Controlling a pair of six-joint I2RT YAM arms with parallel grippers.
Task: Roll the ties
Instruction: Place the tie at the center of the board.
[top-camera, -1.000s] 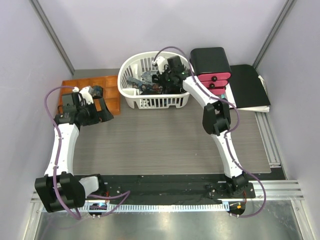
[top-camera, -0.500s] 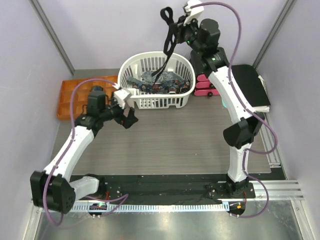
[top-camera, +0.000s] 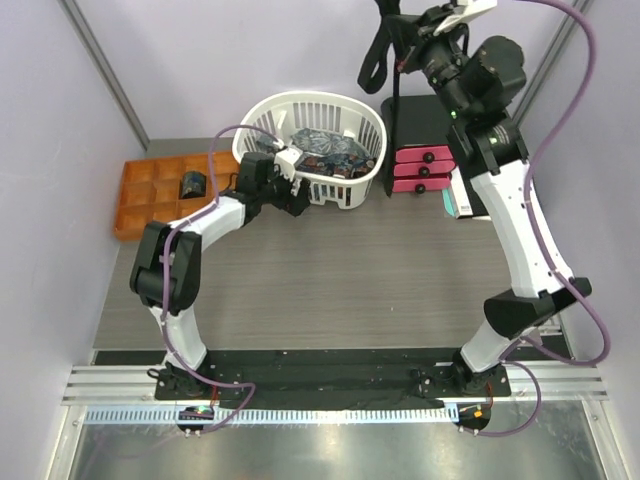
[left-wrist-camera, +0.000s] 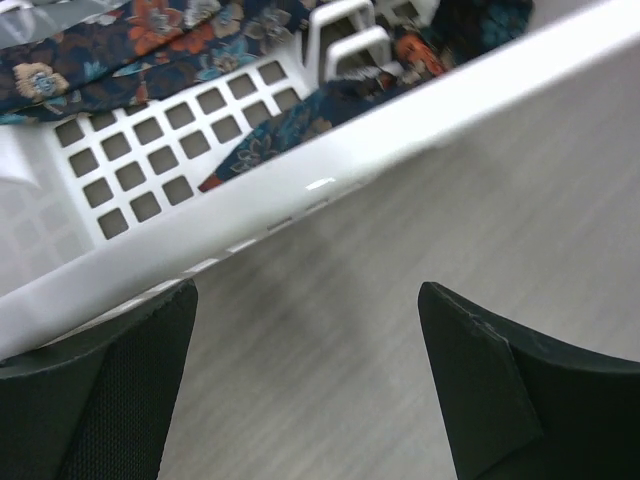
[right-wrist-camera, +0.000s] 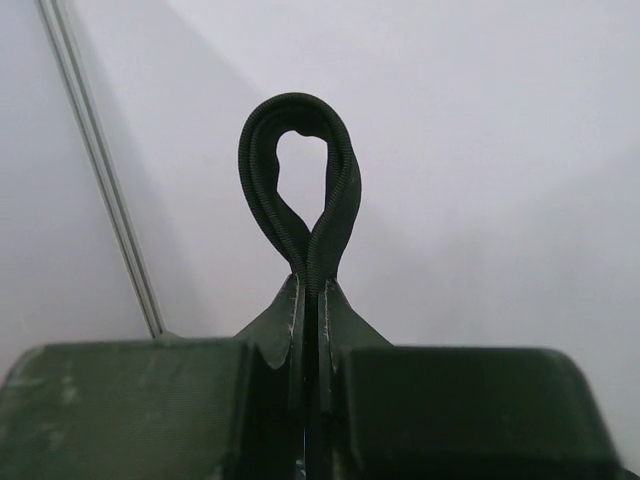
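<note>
- Right claw (right-wrist-camera: 310, 300): pressed together on 1 black tie (right-wrist-camera: 343, 200). It pinches a doubled fold, and a small loop stands up above the fingertips in the wrist view.
- Location of that tie: the overhead view shows it held high at the back of the cell, above and behind the white basket (top-camera: 310, 97). It hangs down in slack strands. Its lower end cannot be made out against the black box (top-camera: 425, 110) behind it.
- Left claw (left-wrist-camera: 310, 380): spread wide and holding nothing. It is low over the table (top-camera: 350, 280), just beside the front wall of the basket.
- Remaining stock: the patterned ties (left-wrist-camera: 150, 40), dark blue with flowers, lie heaped inside the basket.
- Orange tray (top-camera: 140, 195): 1 small dark lump sits in a compartment. It is possibly a rolled tie, but too small to confirm.
- Handling assessment: the tie appears light, soft and wholly limp, so it will sag and swing from any single hold. The weave looks smooth, so it may slide through a loose pinch. There is no breakage risk, though it could crease or twist.
- Recommended hold: grip flat across the width near 1 end rather than mid-length. Lay it straight on the table, then have the second claw pin the end while it is coiled.
</note>
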